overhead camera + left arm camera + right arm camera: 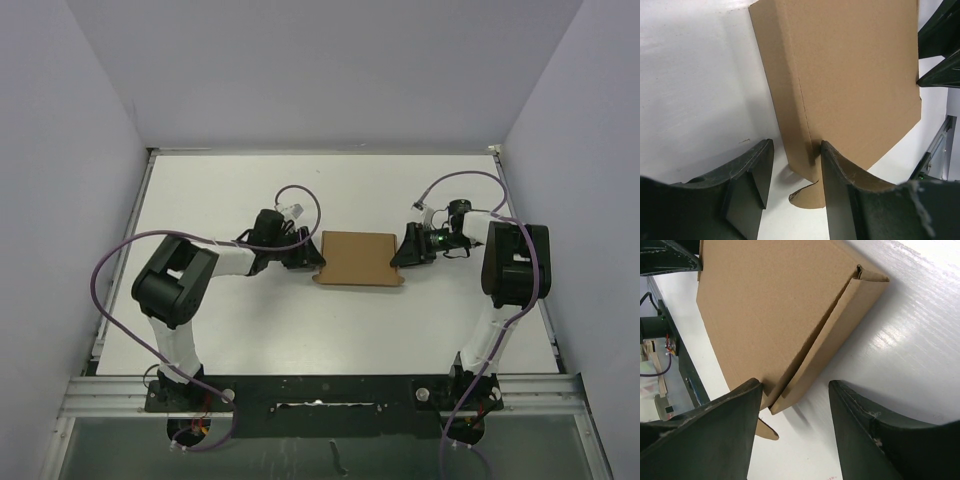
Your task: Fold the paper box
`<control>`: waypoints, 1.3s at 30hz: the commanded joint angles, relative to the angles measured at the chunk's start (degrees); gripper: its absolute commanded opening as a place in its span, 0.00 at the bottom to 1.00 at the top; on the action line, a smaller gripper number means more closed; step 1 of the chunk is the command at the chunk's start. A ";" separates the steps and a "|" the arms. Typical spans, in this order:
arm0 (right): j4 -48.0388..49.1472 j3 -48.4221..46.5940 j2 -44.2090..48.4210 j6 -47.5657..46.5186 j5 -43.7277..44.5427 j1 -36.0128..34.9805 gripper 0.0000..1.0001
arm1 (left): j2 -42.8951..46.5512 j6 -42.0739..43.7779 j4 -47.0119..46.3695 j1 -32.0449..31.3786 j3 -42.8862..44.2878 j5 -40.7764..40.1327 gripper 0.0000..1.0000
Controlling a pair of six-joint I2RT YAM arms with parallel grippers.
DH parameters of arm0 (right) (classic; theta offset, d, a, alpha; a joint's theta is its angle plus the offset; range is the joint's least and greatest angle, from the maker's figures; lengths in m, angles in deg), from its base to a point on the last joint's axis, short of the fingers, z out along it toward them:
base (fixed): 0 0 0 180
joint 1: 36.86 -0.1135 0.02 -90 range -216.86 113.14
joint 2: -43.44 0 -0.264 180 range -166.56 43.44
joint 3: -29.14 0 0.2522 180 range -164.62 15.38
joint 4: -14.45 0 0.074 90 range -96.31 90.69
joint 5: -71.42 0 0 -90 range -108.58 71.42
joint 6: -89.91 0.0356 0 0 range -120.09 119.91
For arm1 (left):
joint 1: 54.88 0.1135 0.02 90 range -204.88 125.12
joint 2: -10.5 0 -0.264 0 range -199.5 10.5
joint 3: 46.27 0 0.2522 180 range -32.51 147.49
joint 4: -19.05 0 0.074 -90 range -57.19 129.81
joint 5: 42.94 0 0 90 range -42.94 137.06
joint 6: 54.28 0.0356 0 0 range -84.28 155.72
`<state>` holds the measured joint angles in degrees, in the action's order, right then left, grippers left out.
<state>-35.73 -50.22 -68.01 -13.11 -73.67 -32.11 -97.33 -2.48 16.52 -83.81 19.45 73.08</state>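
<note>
While each arm bends at a raised elbow near its own side of the top view, both forearms run inward over the white table (250, 320). Their wrists are low and point at each other. Between them, at the centre of that frame, lies the paper box (357, 259), a flat brown panel with a narrow flap folded up along each side.

The left gripper (303, 252) sits at the box's left edge. In its wrist view the jaws stand apart astride the folded flap. The finger (850, 195) at lower right touches the crease, and the other finger (747, 185) is clear of the card.

The right gripper (407, 248) sits at the box's right edge. Its jaws are wide apart around the end of the opposite flap and clamp nothing. The finger (715, 430) at lower left overlaps the box's corner.
</note>
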 commanded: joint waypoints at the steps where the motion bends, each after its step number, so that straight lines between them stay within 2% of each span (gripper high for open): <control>1: 0.08 -1.81 -0.62 -0.26 2.59 -0.91 0.55 | -2.18 3.21 5.14 -0.08 1.95 -2.74 0.40; 6: -0.97 -2.72 -1.33 -1.17 3.09 -0.80 0.54 | -1.04 2.33 4.43 0.00 2.29 -0.74 0.45; 12: -1.81 -3.00 4.89 -3.41 0.98 1.22 0.70 | 4.83 -0.92 -0.08 0.47 0.25 1.71 0.56; 17: -2.51 -3.26 7.16 -4.55 1.16 1.48 0.71 | 10.43 -1.23 -0.23 1.43 -0.84 1.10 0.61; 25: -1.01 -2.63 13.82 -7.54 4.35 1.45 0.69 | 15.50 -0.85 -0.32 3.43 -4.71 0.51 0.61; 29: 1.46 -1.35 17.52 -8.13 4.71 -1.25 0.61 | 15.95 -0.69 -0.12 3.44 -3.84 0.79 0.61; 34: 3.42 -2.18 18.57 -9.29 9.41 -11.52 0.49 | 14.69 -0.54 1.24 2.80 -1.35 1.31 0.59; 39: 2.27 -4.93 12.61 -10.34 14.54 -18.86 0.24 | 12.29 -0.04 1.94 1.70 -0.76 0.72 0.59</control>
<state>-33.81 -52.19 -51.62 -21.87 -63.85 -47.30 -84.64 -3.20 19.34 -81.31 15.85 73.87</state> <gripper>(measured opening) 0.323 0.595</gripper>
